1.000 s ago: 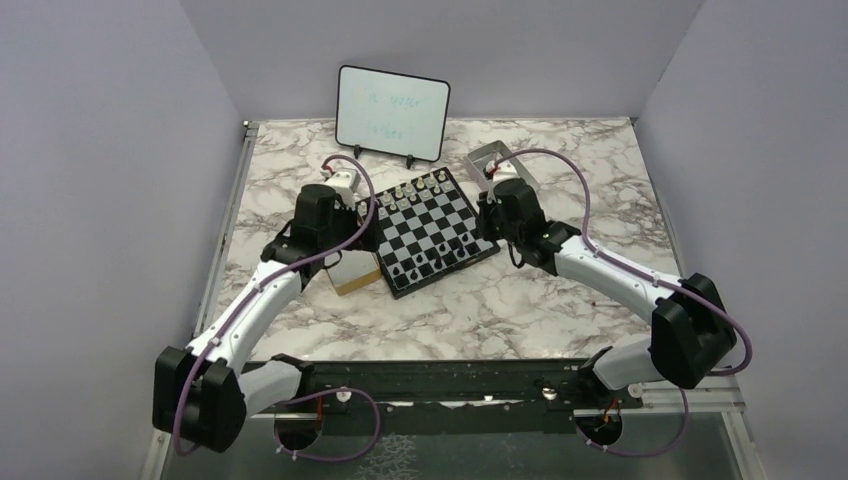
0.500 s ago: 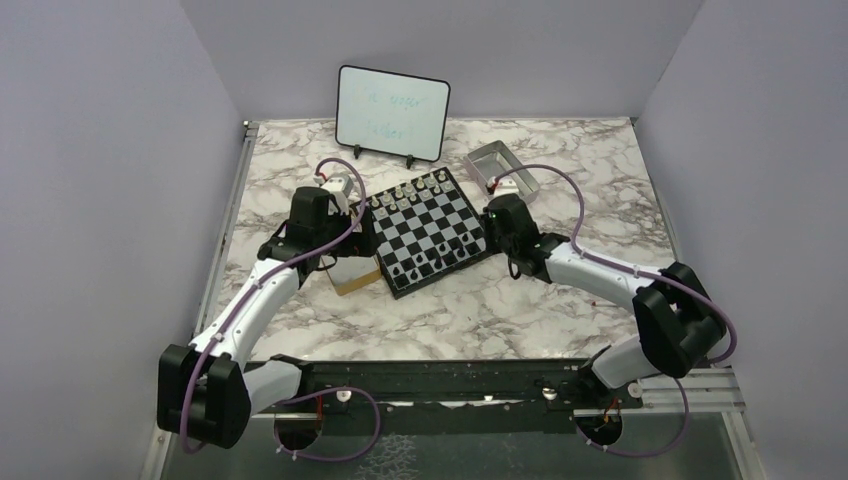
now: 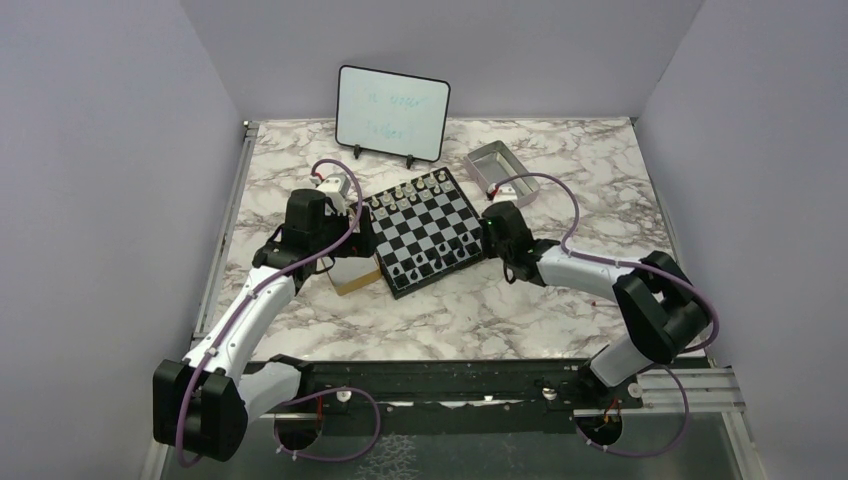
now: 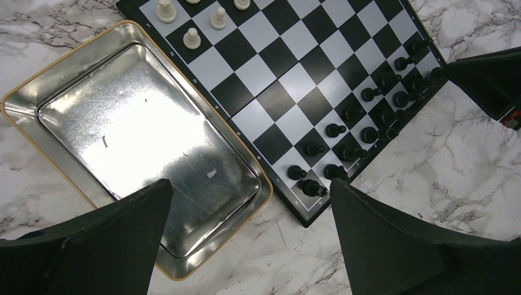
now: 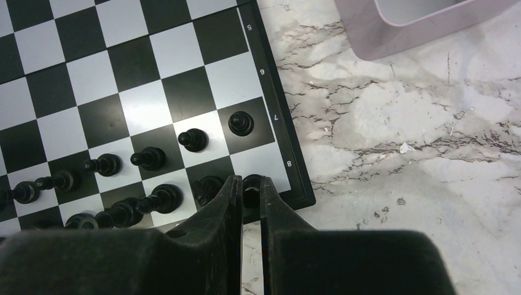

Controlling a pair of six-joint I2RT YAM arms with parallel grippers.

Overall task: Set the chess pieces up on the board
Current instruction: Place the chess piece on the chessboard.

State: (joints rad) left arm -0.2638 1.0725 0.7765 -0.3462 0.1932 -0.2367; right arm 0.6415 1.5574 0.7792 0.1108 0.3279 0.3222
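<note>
The board [image 3: 428,222] lies tilted at mid-table. Black chess pieces [image 3: 440,256] fill its two near-right rows, and pale pieces [image 3: 405,190] stand along the far-left edge. My right gripper [image 5: 249,184] is shut on a black chess piece [image 5: 252,183] over the board's [image 5: 141,104] corner square beside the 8 mark. From above, this gripper [image 3: 492,245] sits low at the board's right corner. My left gripper [image 4: 249,203] hangs open and holds nothing. It is above the marble where the metal tray [image 4: 141,147] meets the board's [image 4: 289,80] near corner. Seen from above, the left gripper [image 3: 340,205] hovers left of the board.
A small whiteboard [image 3: 392,112] stands at the back. A grey metal tray [image 3: 497,165] sits behind the board on the right, and its pale wall [image 5: 418,27] shows in the top right corner of the right wrist view. The tan-rimmed tray [image 3: 352,275] touches the board's left side.
My right gripper came forward from beside the grey tray and dropped to the board's right corner with the black piece. The left arm drifted slightly left.
</note>
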